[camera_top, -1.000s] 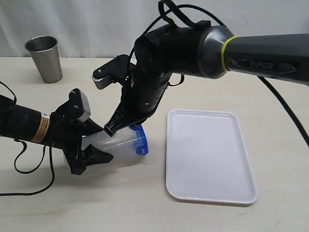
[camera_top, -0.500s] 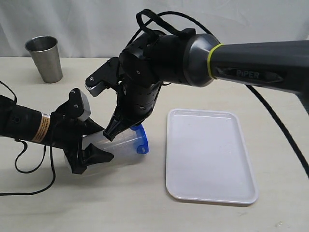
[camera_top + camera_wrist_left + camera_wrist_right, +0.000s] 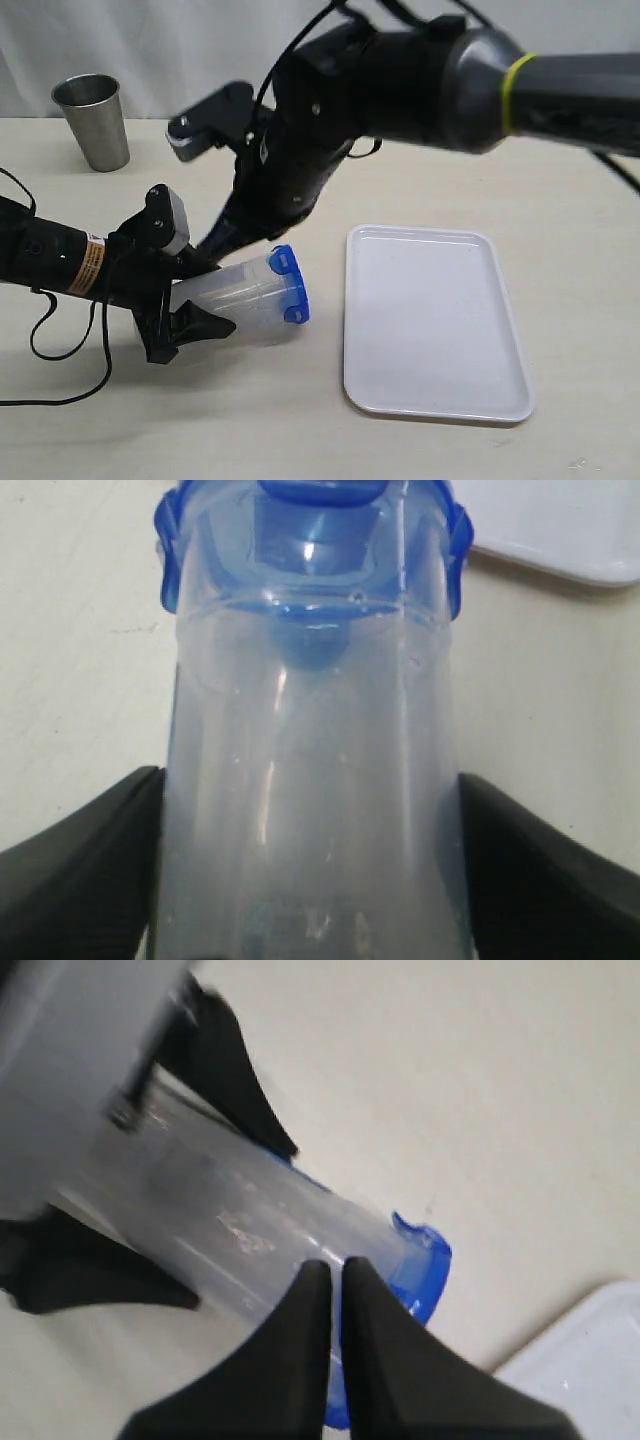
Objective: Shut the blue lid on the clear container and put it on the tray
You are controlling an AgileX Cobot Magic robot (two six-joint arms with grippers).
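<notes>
Jaws of left gripper (image 3: 218, 296) hide base of clear container (image 3: 256, 294)

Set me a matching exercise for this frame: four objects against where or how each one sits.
1. clear container
2. blue lid
3. tray
4. steel cup

A. upright, back left on the table in the exterior view
B. flat on the table, right of the container
C. held on its side in the left gripper
D. over the container's mouth

Pairs: 1-C, 2-D, 3-B, 4-A
</notes>
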